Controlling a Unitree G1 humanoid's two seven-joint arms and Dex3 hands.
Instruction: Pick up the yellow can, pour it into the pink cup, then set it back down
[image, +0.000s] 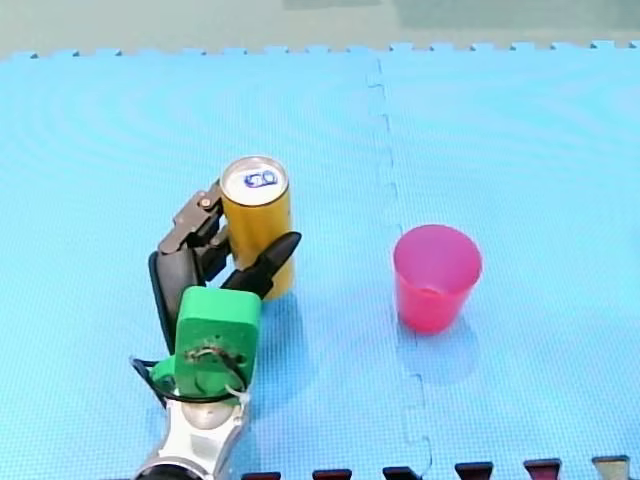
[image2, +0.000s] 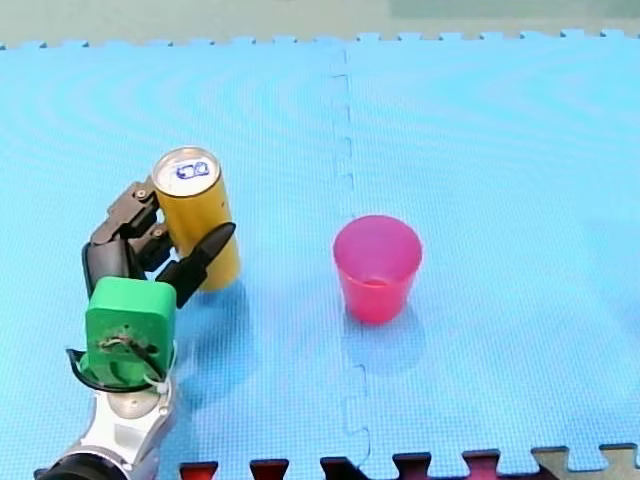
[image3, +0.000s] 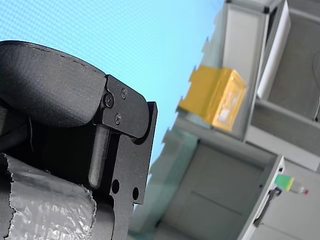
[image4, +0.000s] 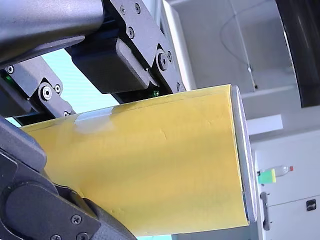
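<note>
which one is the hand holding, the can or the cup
The yellow can: the left hand wraps its fingers round it. The pink cup stands apart, untouched.

The yellow can (image: 257, 235) is matt-sided with a shiny metal top; the pink cup (image: 436, 277) is smooth plastic.

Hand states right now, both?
Left hand: closed on the yellow can.
Right hand: empty; whether open or closed cannot be told.

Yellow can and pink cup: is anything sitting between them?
Nothing: in the head views only bare blue mat with a tile seam lies between the yellow can, gripped by the left hand, and the pink cup.
</note>
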